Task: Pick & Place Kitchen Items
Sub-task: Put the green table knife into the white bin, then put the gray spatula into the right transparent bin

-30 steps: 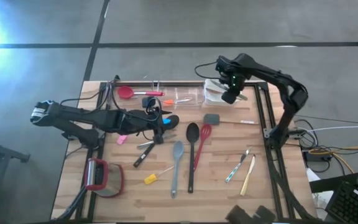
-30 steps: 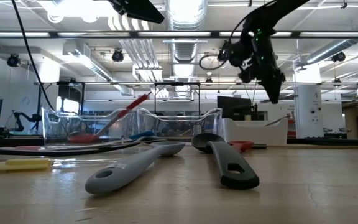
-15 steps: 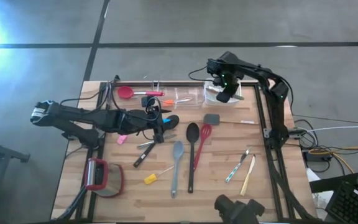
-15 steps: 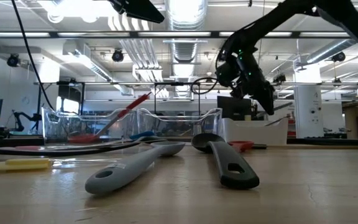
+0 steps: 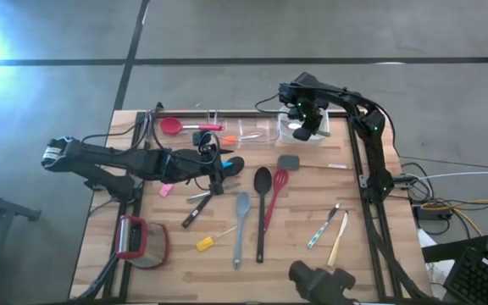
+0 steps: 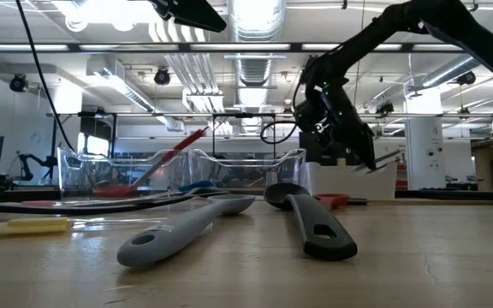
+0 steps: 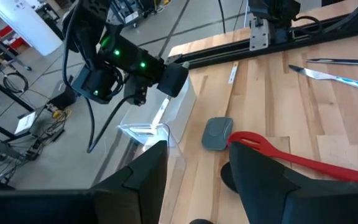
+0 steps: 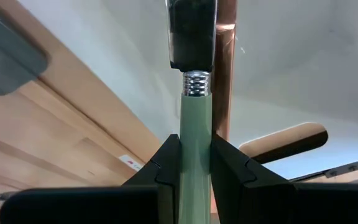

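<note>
High view: a wooden table (image 5: 312,263) fills the lower centre. The right gripper (image 5: 305,129) hangs over the white tub (image 5: 295,134) at upper centre-right, beside the clear tub (image 5: 252,132). The left gripper (image 5: 219,176) is raised at centre-left. Spread across the middle are a black spoon (image 5: 262,207), a red slotted spoon, a grey spatula (image 5: 241,224), a grey scraper (image 5: 289,161) and a yellow piece (image 5: 205,244). Cutlery (image 5: 332,230) lies at lower right. A red-framed round object (image 5: 140,241) sits at lower left.

Low view: the right gripper (image 6: 359,152) hangs at centre-right, just above the white tub (image 6: 349,180), with a thin utensil (image 6: 385,160) sticking out from its tip. The grey spatula (image 6: 182,228) and black spoon (image 6: 306,218) lie in the foreground. The clear tub (image 6: 187,175) stands behind them.

Left wrist view: the left arm's fingers (image 7: 263,183) at the bottom stand apart and hold nothing. Between and beyond them lie the grey scraper (image 7: 217,132) and the red slotted spoon. The right gripper (image 7: 160,79) is at upper left over the white tub (image 7: 166,118).

Right wrist view: the right arm's fingers (image 8: 166,171) at bottom centre are closed tight on a pale green handle (image 8: 196,143), which runs straight up between them to a metal collar and a dark head. The white tub (image 8: 291,74) fills the background, with the table showing through a handle (image 8: 284,142) slot in its wall.
</note>
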Controlling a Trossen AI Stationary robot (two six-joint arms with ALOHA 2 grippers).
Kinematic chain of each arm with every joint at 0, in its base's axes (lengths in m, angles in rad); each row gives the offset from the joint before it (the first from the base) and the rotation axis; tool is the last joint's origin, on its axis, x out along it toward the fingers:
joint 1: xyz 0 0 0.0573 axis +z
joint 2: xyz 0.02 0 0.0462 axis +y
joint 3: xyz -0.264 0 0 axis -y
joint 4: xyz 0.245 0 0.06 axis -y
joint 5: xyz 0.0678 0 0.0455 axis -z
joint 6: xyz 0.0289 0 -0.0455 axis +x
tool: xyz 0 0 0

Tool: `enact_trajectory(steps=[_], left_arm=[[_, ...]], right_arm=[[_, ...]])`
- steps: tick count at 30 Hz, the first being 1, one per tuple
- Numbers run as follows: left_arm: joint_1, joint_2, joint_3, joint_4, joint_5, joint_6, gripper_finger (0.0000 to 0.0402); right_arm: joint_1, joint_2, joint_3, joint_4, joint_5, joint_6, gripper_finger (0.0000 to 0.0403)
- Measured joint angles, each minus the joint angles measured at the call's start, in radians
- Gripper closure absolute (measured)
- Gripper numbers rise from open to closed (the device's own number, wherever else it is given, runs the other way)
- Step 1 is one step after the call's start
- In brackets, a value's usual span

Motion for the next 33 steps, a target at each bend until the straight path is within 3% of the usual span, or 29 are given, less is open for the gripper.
enact_trajectory(steps=[3, 10, 14, 24, 33], left_arm=[[0.000, 0.000, 0.000, 0.000, 0.003, 0.000, 0.0223], [0.000, 0.000, 0.000, 0.000, 0.003, 0.000, 0.0223], [0.000, 0.000, 0.000, 0.000, 0.003, 0.000, 0.0223], [0.000, 0.000, 0.000, -0.011, 0.003, -0.003, 0.0225], [0.000, 0.000, 0.000, -0.018, 0.003, -0.004, 0.0225]], right_arm=[[-0.002, 0.002, 0.000, 0.000, 0.000, 0.010, 0.0345], [-0.003, -0.013, 0.000, 0.000, 0.000, 0.006, 0.0267], [-0.003, -0.055, 0.007, 0.000, 0.000, 0.013, 0.0250], [0.022, -0.294, -0.005, 0.000, -0.017, 0.094, 0.0259], [0.148, -0.579, -0.115, 0.019, -0.168, 0.126, 0.0278]])
